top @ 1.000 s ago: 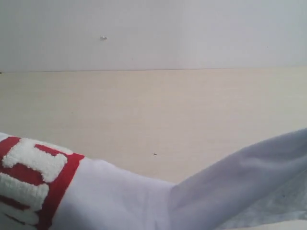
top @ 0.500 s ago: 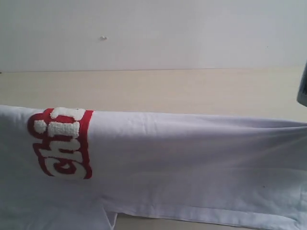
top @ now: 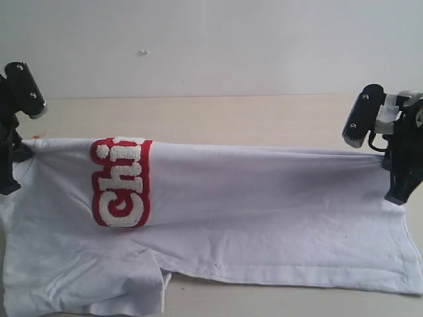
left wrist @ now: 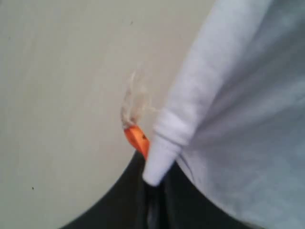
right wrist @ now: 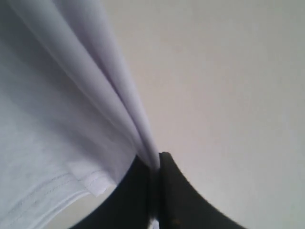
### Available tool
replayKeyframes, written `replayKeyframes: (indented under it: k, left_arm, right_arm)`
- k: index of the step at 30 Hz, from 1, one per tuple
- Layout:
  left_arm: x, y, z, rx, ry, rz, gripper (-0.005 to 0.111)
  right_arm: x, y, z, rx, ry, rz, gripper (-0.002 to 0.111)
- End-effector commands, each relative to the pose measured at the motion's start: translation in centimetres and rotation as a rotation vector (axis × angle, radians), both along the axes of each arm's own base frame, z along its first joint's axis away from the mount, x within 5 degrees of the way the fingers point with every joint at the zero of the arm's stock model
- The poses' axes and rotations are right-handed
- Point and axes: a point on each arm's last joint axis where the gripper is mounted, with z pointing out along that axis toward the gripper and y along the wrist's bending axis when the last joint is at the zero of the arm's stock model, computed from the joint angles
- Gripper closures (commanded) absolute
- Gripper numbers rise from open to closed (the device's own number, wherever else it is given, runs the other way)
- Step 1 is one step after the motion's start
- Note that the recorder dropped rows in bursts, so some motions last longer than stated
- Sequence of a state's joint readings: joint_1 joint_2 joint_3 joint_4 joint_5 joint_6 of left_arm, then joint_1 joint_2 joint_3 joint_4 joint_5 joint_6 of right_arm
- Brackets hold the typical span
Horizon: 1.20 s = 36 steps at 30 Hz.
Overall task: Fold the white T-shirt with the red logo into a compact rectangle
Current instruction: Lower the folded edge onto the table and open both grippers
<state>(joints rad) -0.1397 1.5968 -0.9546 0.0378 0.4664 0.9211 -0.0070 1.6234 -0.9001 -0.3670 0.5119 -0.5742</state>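
From the exterior camera I see the white T-shirt (top: pixel 264 211) stretched sideways over the pale table (top: pixel 231 122) between the left gripper (top: pixel 20 142) and the right gripper (top: pixel 388 162). The red logo (top: pixel 121 183) sits toward the left. On the left wrist camera, the jaws pinch the ribbed collar (left wrist: pixel 167 138) beside the orange tag (left wrist: pixel 136 137). On the right wrist camera, the jaws clamp a folded shirt edge.

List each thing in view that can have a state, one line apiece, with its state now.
white T-shirt: doubled over, top edge stretched between both grippers.
red logo: turned sideways, wrapped over the fold, only "Chi" showing.
left gripper: shut, pinching the shirt at its collar end.
right gripper: shut, pinching layered fabric at the opposite end.
orange neck tag: sticking out beside the left gripper.
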Motion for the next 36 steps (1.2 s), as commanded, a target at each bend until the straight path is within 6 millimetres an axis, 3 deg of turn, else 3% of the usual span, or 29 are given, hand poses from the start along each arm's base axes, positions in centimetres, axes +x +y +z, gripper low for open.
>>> replayKeyframes:
  k: [1, 8, 11, 17, 21, 26, 28, 32, 36]
  left_arm:
    - [2.3, 0.7, -2.3, -0.024, -0.085, 0.055, 0.107]
    - [4.5, 1.1, -5.1, -0.064, -0.188, 0.084, 0.107]
    - [5.1, 1.0, -5.4, -0.076, -0.244, 0.079, 0.107]
    - [5.9, 0.8, -6.0, -0.104, -0.305, 0.091, 0.106]
    - [6.3, 0.9, -6.6, -0.128, -0.326, 0.112, 0.093]
    - [6.5, 1.3, -6.5, -0.153, -0.348, 0.146, 0.056]
    - [6.6, 2.5, -6.4, -0.169, -0.358, 0.199, 0.047]
    - [6.4, 4.6, -6.0, -0.189, -0.342, 0.295, 0.047]
    - [5.9, 4.3, -4.8, -0.338, -0.314, 0.462, 0.047]
  right_arm:
    - [2.3, -0.4, -0.8, -0.022, -0.067, -0.007, 0.108]
    - [4.8, -0.4, -2.2, -0.006, -0.091, -0.024, 0.107]
    - [5.5, -0.5, -2.7, -0.011, -0.095, -0.05, 0.099]
    - [5.9, -0.6, -3.8, -0.026, -0.092, -0.03, 0.061]
    - [6.1, -0.5, -4.1, -0.026, -0.098, -0.009, 0.042]
    - [6.1, -0.5, -4.3, -0.025, -0.093, -0.011, 0.039]
    - [6.1, -0.5, -4.4, -0.028, -0.088, -0.013, 0.039]
    - [6.0, -0.5, -4.1, -0.027, -0.096, -0.015, 0.039]
    - [6.2, -0.8, -2.7, 0.018, -0.179, -0.142, 0.039]
